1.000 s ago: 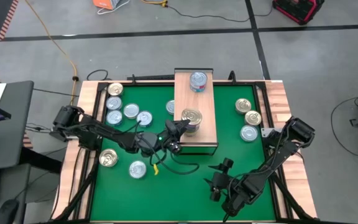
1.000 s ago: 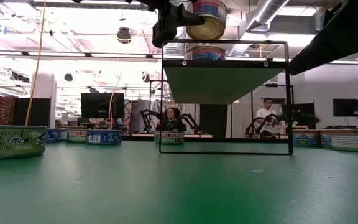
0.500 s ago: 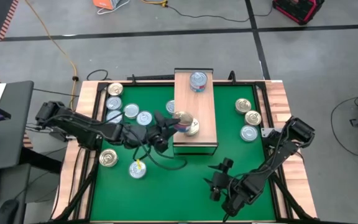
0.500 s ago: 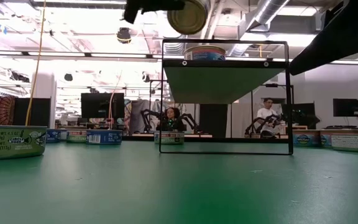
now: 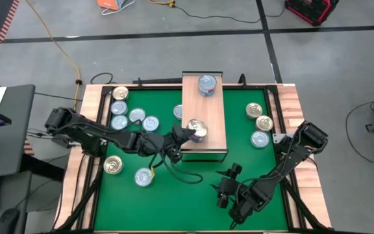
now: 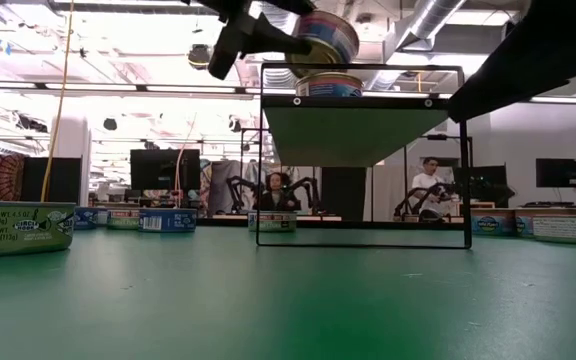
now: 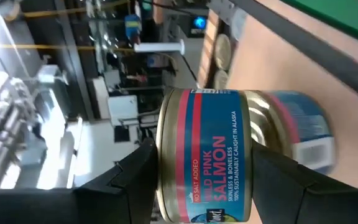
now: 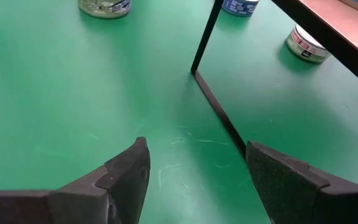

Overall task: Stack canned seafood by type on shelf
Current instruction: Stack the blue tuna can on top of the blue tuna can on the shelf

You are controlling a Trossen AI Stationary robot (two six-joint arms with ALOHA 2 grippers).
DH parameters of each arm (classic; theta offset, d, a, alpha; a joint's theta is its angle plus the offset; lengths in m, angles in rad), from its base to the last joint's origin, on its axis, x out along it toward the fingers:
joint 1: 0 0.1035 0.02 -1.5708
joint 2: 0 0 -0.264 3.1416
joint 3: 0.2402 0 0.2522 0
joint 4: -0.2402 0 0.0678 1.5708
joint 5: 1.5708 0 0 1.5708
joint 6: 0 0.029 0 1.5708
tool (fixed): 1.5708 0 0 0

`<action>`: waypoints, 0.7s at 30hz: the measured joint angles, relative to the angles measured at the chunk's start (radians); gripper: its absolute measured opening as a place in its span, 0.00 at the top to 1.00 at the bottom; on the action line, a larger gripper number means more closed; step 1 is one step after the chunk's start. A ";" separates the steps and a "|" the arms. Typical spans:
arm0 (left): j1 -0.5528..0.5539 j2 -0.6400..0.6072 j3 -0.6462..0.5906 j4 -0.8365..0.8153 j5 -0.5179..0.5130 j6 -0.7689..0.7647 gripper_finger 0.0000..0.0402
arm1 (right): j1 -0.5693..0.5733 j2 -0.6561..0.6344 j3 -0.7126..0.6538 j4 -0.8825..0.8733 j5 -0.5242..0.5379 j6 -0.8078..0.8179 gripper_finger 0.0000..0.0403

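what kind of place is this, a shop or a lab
Most likely a robotics lab or workshop, not a shop. Other dark robot arms stand at benches in the room behind, monitors line the wall, and a yellow cable trails over the bare grey concrete floor.

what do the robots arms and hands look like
Both arms are dark, near-black jointed links with black cables looped alongside. The left hand and right hand each end in two matte charcoal fingers, tapering to narrow tips. A small yellow tag shows by the left arm's cable.
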 joint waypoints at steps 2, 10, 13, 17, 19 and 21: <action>0.005 -0.004 0.002 0.011 0.029 0.037 0.48 | 0.000 0.000 0.000 -0.003 0.000 0.000 0.28; 0.062 -0.003 0.002 -0.044 0.123 0.097 0.48 | -0.001 0.000 0.000 0.000 -0.001 -0.008 0.28; 0.076 -0.004 0.003 -0.055 0.122 0.072 0.48 | -0.001 0.000 0.000 0.001 -0.001 -0.008 0.28; 0.081 -0.005 0.003 -0.060 0.130 0.042 0.43 | -0.001 0.000 0.000 0.001 -0.001 -0.010 0.28; 0.081 -0.004 0.002 -0.065 0.132 0.047 0.40 | -0.001 0.000 0.000 0.001 -0.001 -0.010 0.28; 0.080 -0.003 0.002 -0.065 0.134 0.051 0.36 | -0.001 0.000 0.000 0.001 -0.001 -0.010 0.28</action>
